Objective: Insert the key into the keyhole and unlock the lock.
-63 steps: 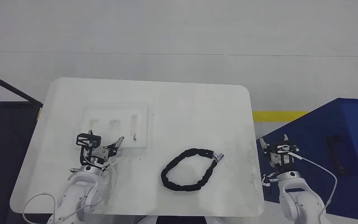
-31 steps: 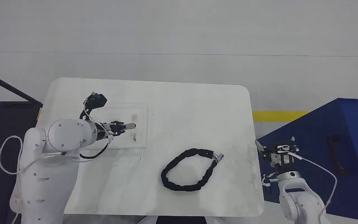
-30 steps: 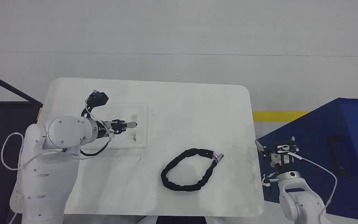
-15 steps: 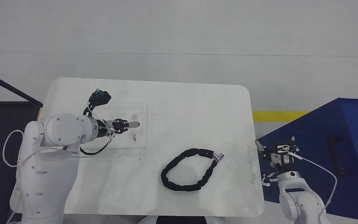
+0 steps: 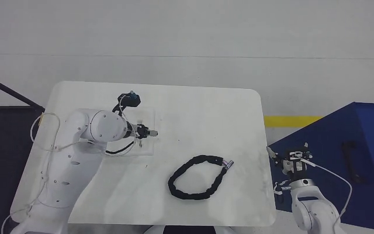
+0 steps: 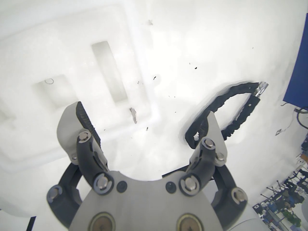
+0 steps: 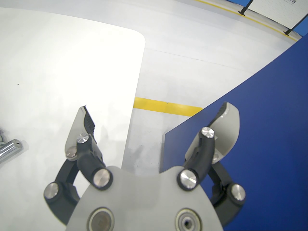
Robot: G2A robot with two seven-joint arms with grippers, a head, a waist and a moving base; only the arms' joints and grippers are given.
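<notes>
The lock [image 6: 240, 117] has a matt black cloth sleeve and a glossy polished metal cylinder [image 7: 10, 149]. Near the lock, the tray [image 6: 72, 29] looks like matt white foam; the key [image 6: 133, 115] is dull grey metal.

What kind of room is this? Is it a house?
Probably a robot lab or workshop hall, not a house: a white work table, blue partition panels, and a yellow line on the grey floor.

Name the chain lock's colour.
The chain lock is black with a silver metal end, clearest in the left wrist view.
</notes>
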